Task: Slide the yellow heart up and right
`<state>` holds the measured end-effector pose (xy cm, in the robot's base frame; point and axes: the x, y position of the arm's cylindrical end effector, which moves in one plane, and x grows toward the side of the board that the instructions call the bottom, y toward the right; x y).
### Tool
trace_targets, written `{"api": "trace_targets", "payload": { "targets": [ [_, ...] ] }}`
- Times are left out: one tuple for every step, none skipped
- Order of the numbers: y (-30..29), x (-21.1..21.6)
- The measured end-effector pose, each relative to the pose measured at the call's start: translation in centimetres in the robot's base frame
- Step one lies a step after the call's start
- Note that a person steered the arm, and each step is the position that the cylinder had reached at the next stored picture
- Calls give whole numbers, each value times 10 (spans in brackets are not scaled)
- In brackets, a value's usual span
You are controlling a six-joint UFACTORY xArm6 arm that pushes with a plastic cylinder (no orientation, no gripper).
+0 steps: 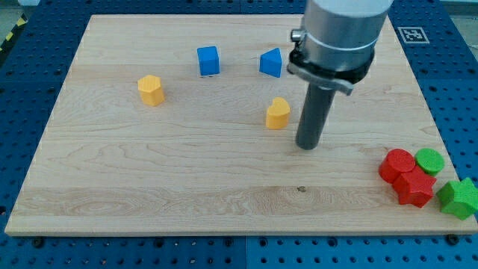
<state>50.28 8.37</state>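
Observation:
The yellow heart [278,113] stands on the wooden board [149,179] a little right of its middle. My tip [308,146] rests on the board just right of and slightly below the heart, a small gap apart from it. The rod rises from there to the arm's grey body at the view's top.
A yellow hexagon block [151,90] sits at the left. A blue cube [208,60] and a blue triangle block [271,63] sit near the top. At the lower right edge are a red cylinder [396,164], a red star-like block [415,187], a green cylinder [429,161] and a green star-like block [459,198].

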Motion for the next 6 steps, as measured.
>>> {"api": "trace_targets", "payload": {
  "targets": [
    [-36, -11],
    [-56, -22],
    [-30, -26],
    [-11, -40],
    [-21, -42],
    [-50, -43]
  ]
}}
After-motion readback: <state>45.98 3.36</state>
